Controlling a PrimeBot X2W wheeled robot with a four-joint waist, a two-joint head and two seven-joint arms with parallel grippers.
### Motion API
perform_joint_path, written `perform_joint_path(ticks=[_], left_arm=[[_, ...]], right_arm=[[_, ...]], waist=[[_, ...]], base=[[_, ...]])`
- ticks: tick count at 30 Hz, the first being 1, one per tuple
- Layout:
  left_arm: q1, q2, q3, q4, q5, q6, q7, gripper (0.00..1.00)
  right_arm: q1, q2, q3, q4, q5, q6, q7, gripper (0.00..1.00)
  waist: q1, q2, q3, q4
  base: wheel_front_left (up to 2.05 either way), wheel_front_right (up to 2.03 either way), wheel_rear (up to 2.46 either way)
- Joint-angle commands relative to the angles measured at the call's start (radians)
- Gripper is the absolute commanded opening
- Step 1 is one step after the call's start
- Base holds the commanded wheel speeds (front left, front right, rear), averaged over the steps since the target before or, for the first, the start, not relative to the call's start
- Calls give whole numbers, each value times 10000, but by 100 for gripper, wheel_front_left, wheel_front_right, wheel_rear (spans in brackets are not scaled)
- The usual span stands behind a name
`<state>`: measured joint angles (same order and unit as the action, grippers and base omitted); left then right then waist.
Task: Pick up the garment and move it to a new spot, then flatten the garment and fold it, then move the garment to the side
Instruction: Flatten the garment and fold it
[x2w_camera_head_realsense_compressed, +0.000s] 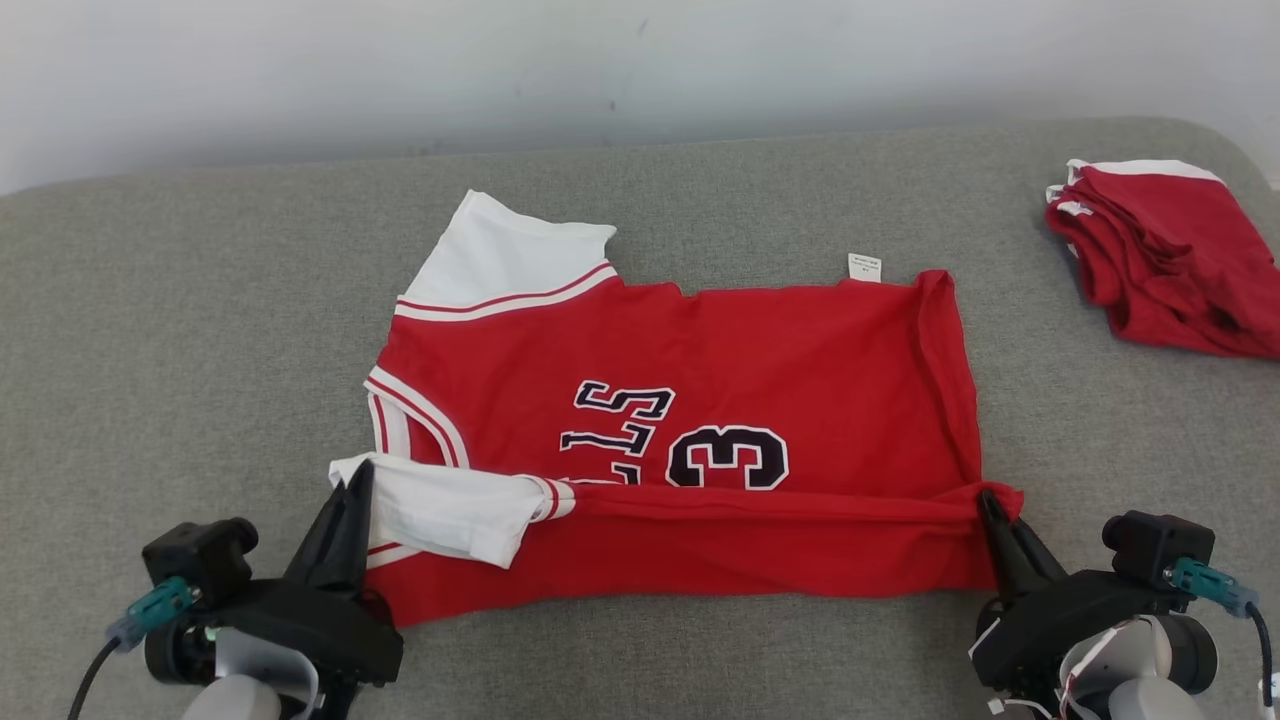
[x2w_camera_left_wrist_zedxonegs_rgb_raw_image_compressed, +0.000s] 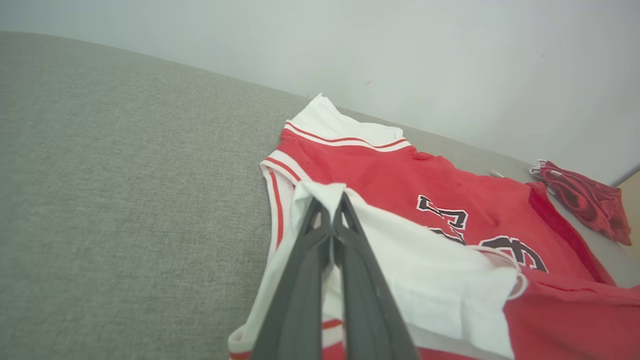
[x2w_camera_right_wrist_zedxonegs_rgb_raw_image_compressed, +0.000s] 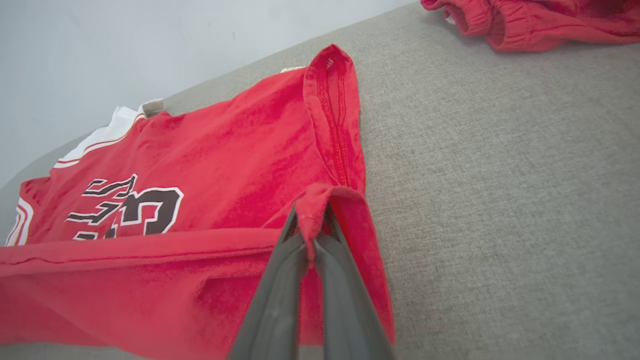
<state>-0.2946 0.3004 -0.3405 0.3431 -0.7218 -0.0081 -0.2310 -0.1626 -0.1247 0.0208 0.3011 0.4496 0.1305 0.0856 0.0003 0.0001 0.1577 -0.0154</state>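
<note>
The red knit jersey with white sleeves and black numerals (x2w_camera_head_realsense_compressed: 760, 380) lies spread near the middle of the grey woven upholstered surface (x2w_camera_head_realsense_compressed: 200, 330), its long axis running from 9 to 3 o'clock in the head view, with the collar end at 9 and the hem at 3. Its near long edge is raised into a ridge between the two arms. The left gripper (x2w_camera_head_realsense_compressed: 358, 478) is pinched tight on the near white sleeve (x2w_camera_head_realsense_compressed: 440, 515) at the 7 o'clock corner, and its wrist view shows the closed tips (x2w_camera_left_wrist_zedxonegs_rgb_raw_image_compressed: 330, 202) buried in white cloth. The right gripper (x2w_camera_head_realsense_compressed: 988, 500) is clamped on the red hem corner (x2w_camera_right_wrist_zedxonegs_rgb_raw_image_compressed: 325, 197) at 5 o'clock. From both grippers the flat body of the jersey lies toward 12 o'clock, and each arm is equally close to its own end. The fold therefore seems to call for both arms travelling together toward 12, keeping the ridge parallel to the long axis. A pile of folded red cloth (x2w_camera_head_realsense_compressed: 1170, 260) sits well apart at 2 o'clock.
</note>
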Motion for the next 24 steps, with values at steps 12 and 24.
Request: perform_joint_path(ticks=[12,24], left_arm=[[145,-358,491,1268,905,-516,-335,100],[1332,-708,704,1781,1563,-744,-325,100]], right_arm=[[326,-918,670,1173,-867,-3,-1584,100],[274,-1000,905,1934,-1275,-4,-1638,100]], waist=[[-3,-1,-500,237],[-3,-1,-272,336]], base=[[0,0,0],[0,0,0]])
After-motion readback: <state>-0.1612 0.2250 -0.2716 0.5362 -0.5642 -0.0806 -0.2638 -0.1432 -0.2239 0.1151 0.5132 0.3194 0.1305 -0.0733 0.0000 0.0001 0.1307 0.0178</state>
